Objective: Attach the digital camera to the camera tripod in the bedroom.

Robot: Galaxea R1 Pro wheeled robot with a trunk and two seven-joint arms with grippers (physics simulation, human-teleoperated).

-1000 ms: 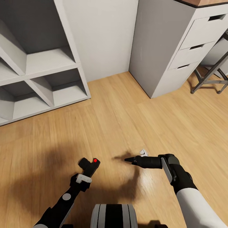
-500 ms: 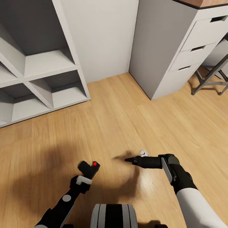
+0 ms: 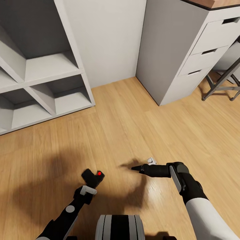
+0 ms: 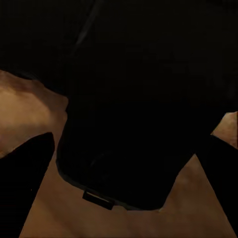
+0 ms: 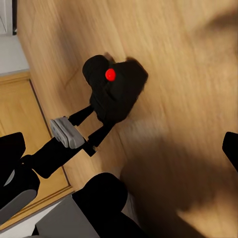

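The digital camera [image 3: 94, 176], small and black with a red spot on top, hangs well above the light wood floor at the lower left. My left gripper [image 3: 91, 182] is shut on it from below. The left wrist view has the camera's dark body [image 4: 134, 109] pressed close between the two fingers. From the right wrist view the camera [image 5: 114, 94] and the left gripper [image 5: 101, 120] holding it show over the floor. My right gripper [image 3: 136, 168] hovers to the camera's right, pointing at it, fingers spread and empty. The camera tripod is out of view.
A white cube shelf [image 3: 50, 83] stands at the left against the pale wall. A grey drawer unit [image 3: 180, 50] under a wooden desk top stands at the right, with dark chair legs [image 3: 221, 85] beyond it. Open wood floor [image 3: 126, 126] lies between.
The left gripper has drawn the camera slightly back toward my body. The view has shifted a little. The right arm has stayed put.
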